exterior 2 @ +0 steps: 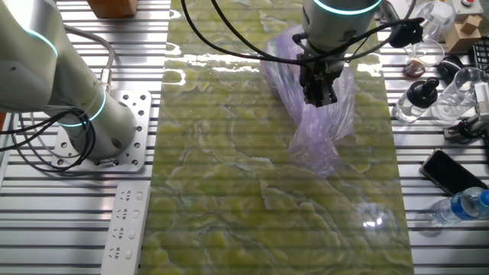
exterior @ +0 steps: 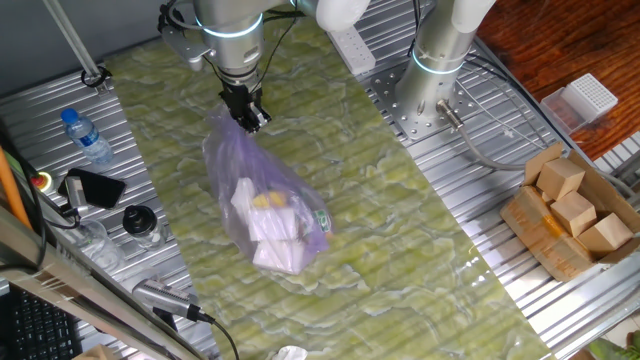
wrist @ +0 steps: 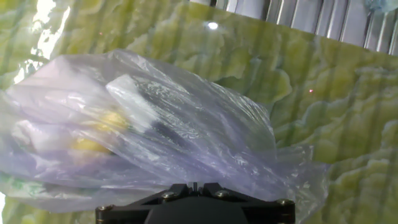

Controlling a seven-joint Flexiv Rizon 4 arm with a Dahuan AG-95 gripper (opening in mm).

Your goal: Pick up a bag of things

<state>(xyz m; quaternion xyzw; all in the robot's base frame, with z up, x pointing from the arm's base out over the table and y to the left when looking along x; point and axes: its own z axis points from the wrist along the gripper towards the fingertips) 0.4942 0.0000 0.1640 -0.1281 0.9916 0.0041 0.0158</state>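
The bag of things [exterior: 268, 205] is a translucent pale-purple plastic bag holding white packets and a small yellow item. It stretches from its bunched top down over the green mat [exterior: 410, 230]. My gripper [exterior: 248, 112] is shut above the bunched top. In the other fixed view the gripper [exterior 2: 318, 93] hovers over the bag [exterior 2: 321, 134], whose lower end reaches the mat. In the hand view the fingers [wrist: 194, 185] stand closed together, and the bag [wrist: 186, 130] spreads out ahead of them. Its bottom still touches the mat.
A brown cardboard box of wooden blocks [exterior: 570, 215] stands at the right. A water bottle [exterior: 86, 136], a phone [exterior: 95, 187] and small jars [exterior: 140, 224] lie at the left. A second arm's base [exterior: 440, 60] and a power strip [exterior: 350, 42] are at the back.
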